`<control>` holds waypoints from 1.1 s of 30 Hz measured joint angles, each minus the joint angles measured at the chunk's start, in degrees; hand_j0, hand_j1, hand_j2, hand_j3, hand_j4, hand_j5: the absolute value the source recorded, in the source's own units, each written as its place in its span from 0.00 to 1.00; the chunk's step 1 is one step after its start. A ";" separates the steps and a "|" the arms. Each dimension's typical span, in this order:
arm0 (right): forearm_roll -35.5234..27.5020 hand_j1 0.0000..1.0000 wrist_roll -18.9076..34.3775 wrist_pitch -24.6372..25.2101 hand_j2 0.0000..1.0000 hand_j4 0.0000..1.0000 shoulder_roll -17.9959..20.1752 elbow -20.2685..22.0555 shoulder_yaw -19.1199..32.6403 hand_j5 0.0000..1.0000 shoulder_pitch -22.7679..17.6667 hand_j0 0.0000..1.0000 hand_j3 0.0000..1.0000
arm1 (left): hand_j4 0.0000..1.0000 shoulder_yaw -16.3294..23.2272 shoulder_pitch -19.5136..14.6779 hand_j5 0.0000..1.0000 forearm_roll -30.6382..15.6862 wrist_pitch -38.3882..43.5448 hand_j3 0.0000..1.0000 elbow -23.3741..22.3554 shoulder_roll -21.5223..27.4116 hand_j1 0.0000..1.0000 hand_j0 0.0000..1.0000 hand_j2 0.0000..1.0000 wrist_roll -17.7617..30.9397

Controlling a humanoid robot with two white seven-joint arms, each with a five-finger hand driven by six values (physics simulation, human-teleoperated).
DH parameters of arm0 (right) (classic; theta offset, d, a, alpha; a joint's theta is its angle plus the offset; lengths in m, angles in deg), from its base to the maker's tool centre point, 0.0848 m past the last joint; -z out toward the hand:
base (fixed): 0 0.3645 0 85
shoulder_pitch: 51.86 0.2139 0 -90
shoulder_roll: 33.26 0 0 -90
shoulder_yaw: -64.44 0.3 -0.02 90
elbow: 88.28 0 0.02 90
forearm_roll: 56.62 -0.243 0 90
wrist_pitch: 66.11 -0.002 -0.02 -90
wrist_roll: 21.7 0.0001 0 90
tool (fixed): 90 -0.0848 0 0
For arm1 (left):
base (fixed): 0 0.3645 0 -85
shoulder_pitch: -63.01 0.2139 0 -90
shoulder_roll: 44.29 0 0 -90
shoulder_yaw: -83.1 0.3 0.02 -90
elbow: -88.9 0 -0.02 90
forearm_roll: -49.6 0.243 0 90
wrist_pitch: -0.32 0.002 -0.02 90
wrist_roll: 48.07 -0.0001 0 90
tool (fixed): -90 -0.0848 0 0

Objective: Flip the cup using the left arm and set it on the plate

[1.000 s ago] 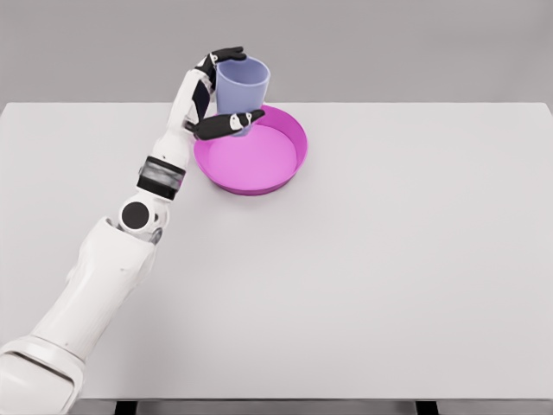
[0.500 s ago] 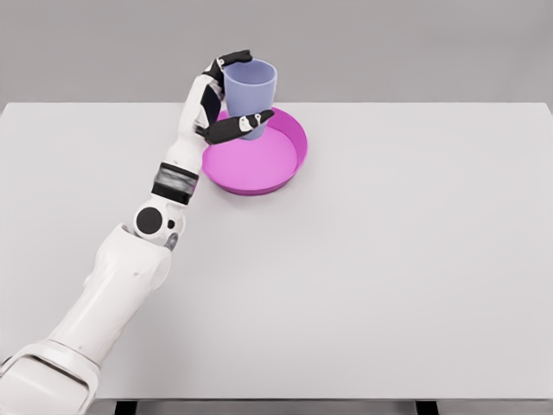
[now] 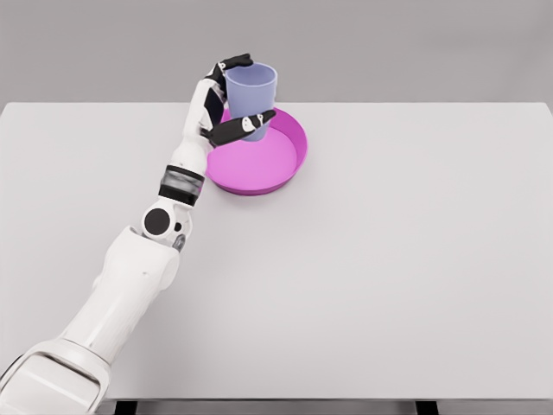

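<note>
We note a white table (image 3: pixel 389 259); a magenta plate (image 3: pixel 259 160) lies directly on it, toward 11 o'clock from the table's centre.

Cup (image 3: pixel 251 91) base hidden behind fingers (image 3: pixel 244 125); can't tell if it touches plate (image 3: pixel 285 164).

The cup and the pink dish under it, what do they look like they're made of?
It's a simulator render, so only a guess. The cup looks like matte lavender plastic: flat even colour, no glare, thin rim. The plate looks like smooth magenta plastic, with uniform colour and a soft sheen on its raised wall.
</note>
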State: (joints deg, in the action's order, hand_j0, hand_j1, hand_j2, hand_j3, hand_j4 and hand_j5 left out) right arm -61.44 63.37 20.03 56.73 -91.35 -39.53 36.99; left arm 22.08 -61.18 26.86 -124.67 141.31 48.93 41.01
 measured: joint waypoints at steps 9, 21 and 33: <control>0.00 1.00 0.00 0.00 1.00 1.00 0.00 0.00 0.00 1.00 0.00 1.00 1.00 | 0.57 -1.61 -0.88 0.57 -0.15 0.01 0.57 -5.20 -2.47 0.57 0.57 0.57 0.21; 0.00 1.00 0.00 0.00 1.00 1.00 0.00 0.00 0.00 1.00 0.00 1.00 1.00 | 0.57 -3.23 -4.13 0.57 -0.15 0.01 0.57 -9.35 -3.20 0.57 0.57 0.57 0.14; 0.00 1.00 0.00 0.00 1.00 1.00 0.00 0.00 0.00 1.00 0.00 1.00 1.00 | 0.57 -3.24 -4.22 0.57 0.10 0.01 0.57 -11.88 -3.21 0.57 0.57 0.57 0.23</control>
State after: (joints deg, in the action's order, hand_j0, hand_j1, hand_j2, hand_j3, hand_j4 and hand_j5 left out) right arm -61.44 63.37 20.03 56.73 -91.35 -39.53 36.99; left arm 18.84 -65.40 26.97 -124.66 129.43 45.72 41.24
